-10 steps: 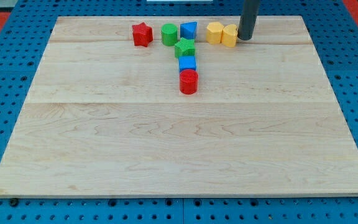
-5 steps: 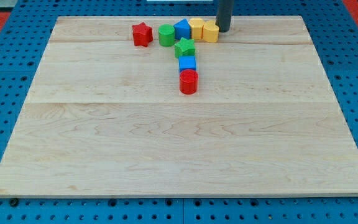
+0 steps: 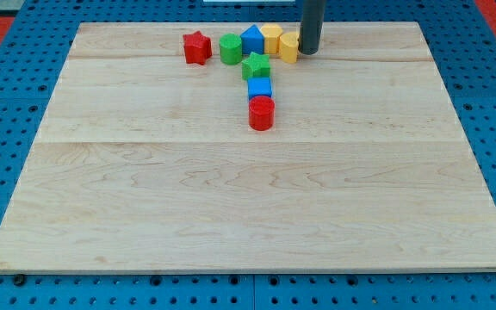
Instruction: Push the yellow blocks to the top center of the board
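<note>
Two yellow blocks sit near the board's top centre: one (image 3: 271,38) touches the blue block (image 3: 252,40) on its left, the other (image 3: 288,47) lies just right of and slightly below it. My tip (image 3: 308,51) stands against the right side of the second yellow block. The rod rises out of the view's top.
A red star (image 3: 197,47) and a green cylinder (image 3: 230,49) stand left of the blue block in the top row. Below them a green star (image 3: 256,66), a blue cube (image 3: 260,87) and a red cylinder (image 3: 262,113) form a column. The wooden board (image 3: 248,215) lies on blue pegboard.
My tip has pushed both yellow blocks left, from apart from the blue block to up against it. In the last half second the tip dropped slightly and the right yellow block shifted a little.
</note>
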